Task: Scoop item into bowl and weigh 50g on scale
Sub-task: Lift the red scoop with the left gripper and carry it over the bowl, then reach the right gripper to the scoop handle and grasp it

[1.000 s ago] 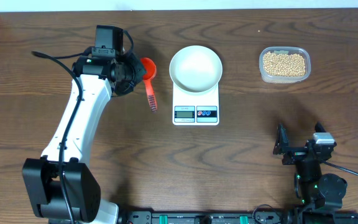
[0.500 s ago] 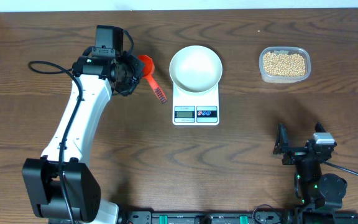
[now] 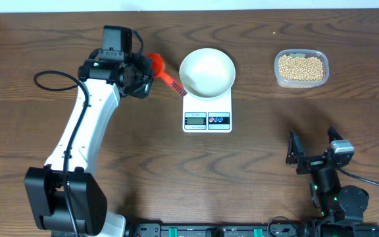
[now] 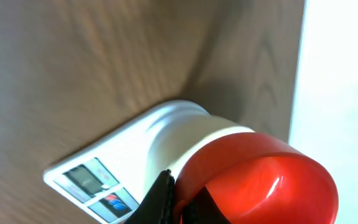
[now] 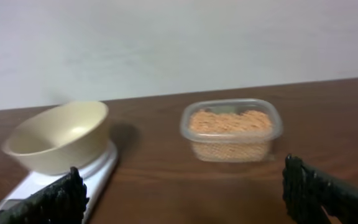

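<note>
Overhead view, near edge first: right gripper [image 3: 311, 147] sits low by its base, jaws wide apart, nothing between them. Its wrist camera looks out past both fingers at the bowl on the scale and the tub of beans. Mid-table: scale [image 3: 207, 113], display too small to read, with the bowl [image 3: 207, 71] centred on its platform. Bowl looks empty in both overhead and right wrist views. Left of the bowl: left gripper [image 3: 143, 74] clamped shut on a red scoop [image 3: 155, 63], held near the cup, handle pointing toward the bowl's left rim. Whether the cup holds anything cannot be told. Far right: beans [image 3: 301, 67] all in the clear tub [image 3: 301, 84], well apart from the scoop. Judgement: scoop in hand, bowl staged on scale; scooping, transfer and weighing to target not yet done.
</note>
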